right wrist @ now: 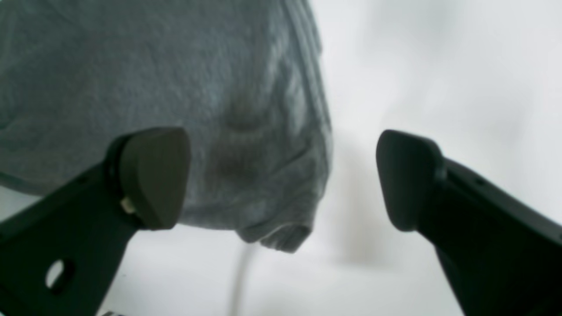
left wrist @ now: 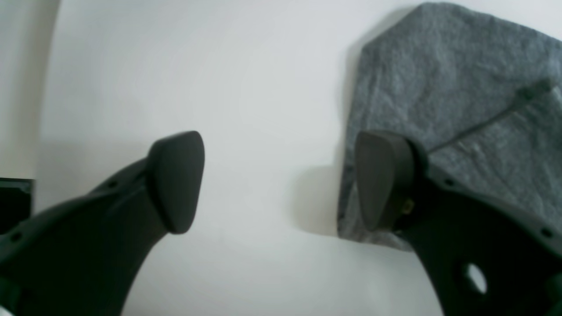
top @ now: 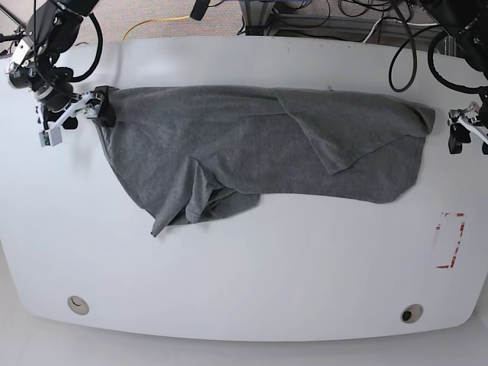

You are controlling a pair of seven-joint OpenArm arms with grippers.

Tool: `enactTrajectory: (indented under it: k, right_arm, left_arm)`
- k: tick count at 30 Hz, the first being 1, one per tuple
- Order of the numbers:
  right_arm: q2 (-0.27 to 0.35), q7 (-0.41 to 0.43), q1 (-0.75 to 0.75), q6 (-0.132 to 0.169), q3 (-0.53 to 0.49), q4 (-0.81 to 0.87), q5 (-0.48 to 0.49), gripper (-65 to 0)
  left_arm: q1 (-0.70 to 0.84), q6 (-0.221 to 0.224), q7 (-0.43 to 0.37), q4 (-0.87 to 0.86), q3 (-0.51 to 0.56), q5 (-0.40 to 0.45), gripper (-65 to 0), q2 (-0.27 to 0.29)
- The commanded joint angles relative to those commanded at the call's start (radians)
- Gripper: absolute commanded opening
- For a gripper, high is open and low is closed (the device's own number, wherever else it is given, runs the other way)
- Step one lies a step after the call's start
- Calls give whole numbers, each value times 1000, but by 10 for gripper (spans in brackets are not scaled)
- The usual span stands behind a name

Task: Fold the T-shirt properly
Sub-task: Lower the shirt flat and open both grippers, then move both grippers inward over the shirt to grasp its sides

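We are looking at what seems a robotics lab or workshop. A wide white table (top: 244,290) is filling the base view, with two round ports sitting near its front edge and a red tape outline (top: 450,241) lying toward its right end. Beyond the table's far edge, black cables (top: 335,19) and a yellow cord (top: 152,24) are trailing over carpet.

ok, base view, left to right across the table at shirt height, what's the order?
Right gripper at the shirt's left edge → T-shirt spread across the middle → left gripper just past its right edge. The red-marked rectangle sits lower on the table, so its place in the order is unclear.
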Motion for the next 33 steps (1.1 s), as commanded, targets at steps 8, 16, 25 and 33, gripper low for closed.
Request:
enactTrajectory:
  k: [8, 16, 25, 33]
  right_arm:
    - [0, -17, 193, 0, -150, -69, -183, -2]
    - [3, 23, 336, 0, -206, -255, -311, -5]
    - [-3, 29, 334, 0, -250, -278, -322, -124]
    - [-3, 48, 310, 0, -253, -324, -311, -125]
  left_arm:
    - [-68, 0, 0, -81, 6, 0, -150, 3]
    - [-98, 0, -64, -124, 118, 71, -151, 8]
    - [-101, 0, -192, -147, 226, 242, -151, 92]
    - [-196, 0, -215, -324, 239, 308, -151, 118]
